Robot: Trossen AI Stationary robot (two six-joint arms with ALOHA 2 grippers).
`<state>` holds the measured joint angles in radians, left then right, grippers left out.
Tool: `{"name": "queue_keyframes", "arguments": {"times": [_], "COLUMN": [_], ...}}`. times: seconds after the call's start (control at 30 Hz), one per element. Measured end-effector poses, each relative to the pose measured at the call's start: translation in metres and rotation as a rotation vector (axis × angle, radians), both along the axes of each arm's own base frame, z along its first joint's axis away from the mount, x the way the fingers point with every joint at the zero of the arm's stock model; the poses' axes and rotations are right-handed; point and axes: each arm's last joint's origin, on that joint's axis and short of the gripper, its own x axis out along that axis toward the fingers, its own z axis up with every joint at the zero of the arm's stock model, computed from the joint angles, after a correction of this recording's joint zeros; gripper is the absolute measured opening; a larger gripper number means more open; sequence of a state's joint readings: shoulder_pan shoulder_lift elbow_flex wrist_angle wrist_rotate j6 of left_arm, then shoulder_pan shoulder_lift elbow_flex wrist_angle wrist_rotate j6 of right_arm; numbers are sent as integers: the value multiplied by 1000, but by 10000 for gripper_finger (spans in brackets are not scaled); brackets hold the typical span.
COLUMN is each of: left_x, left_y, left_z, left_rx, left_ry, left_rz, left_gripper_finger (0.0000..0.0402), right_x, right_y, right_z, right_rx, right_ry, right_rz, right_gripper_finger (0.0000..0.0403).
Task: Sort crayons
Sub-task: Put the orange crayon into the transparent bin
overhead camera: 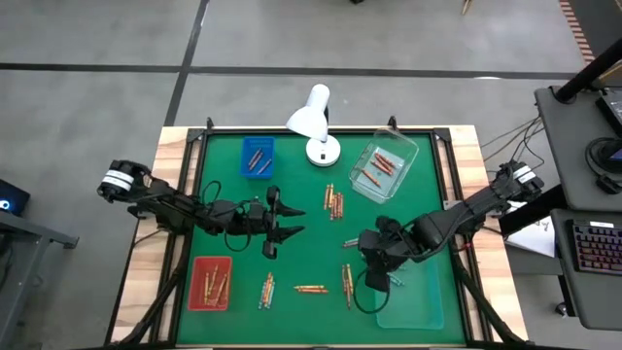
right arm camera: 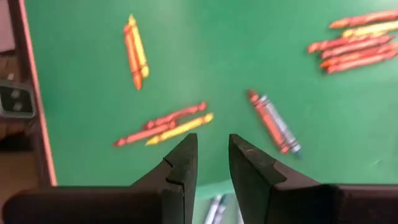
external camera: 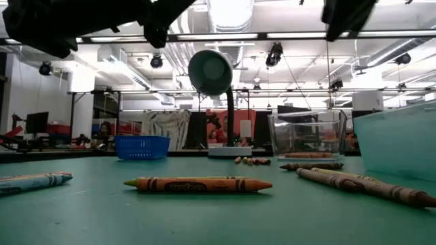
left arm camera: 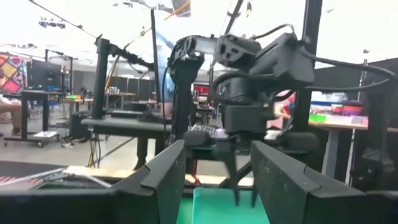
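Note:
Crayons lie loose on the green mat: a cluster [overhead camera: 333, 201] near the middle and small groups [overhead camera: 267, 289] [overhead camera: 311, 289] [overhead camera: 348, 282] near the front edge. In the right wrist view, a red-and-yellow group [right arm camera: 165, 124] and a red and blue pair [right arm camera: 273, 121] lie below. My right gripper [overhead camera: 373, 274] [right arm camera: 214, 155] hangs over the near right of the mat, pointing steeply down, open by a narrow gap with nothing in it. My left gripper [overhead camera: 296, 222] [left arm camera: 217, 180] hovers left of centre, roughly level, partly open and empty.
A blue tray [overhead camera: 257, 156] and a clear container [overhead camera: 384, 170] hold crayons at the back. A red tray [overhead camera: 210, 282] with crayons sits at the front left, a pale teal tray [overhead camera: 413, 297] under my right arm. A white lamp [overhead camera: 313, 122] stands at the back centre.

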<state>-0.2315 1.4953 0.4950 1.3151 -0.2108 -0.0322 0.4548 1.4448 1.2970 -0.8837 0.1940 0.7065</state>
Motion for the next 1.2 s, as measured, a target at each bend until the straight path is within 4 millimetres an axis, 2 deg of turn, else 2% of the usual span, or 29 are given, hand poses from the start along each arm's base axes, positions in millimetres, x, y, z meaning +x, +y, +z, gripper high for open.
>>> {"name": "queue_keyframes", "arguments": {"times": [0.2,0.53,0.77,0.93,1.2], "left_x": [-9,-26,-34,-38,-38], "left_y": [-2,2,5,11,12], "left_z": [14,33,42,47,46], "left_rx": [-2,8,13,-26,-39], "left_ry": [-9,46,42,30,45], "left_rz": [-14,-18,2,175,227], "left_gripper_finger": [164,164,164,164,164], "right_x": [15,45,65,81,95], "right_y": [-24,-57,-65,-68,-62], "right_z": [2,-20,-42,-59,-83], "right_rx": [-76,-167,-214,-250,-232], "right_ry": [-14,77,147,198,268], "right_rz": [-3,47,102,163,409], "right_gripper_finger": [81,77,73,77,70]}}
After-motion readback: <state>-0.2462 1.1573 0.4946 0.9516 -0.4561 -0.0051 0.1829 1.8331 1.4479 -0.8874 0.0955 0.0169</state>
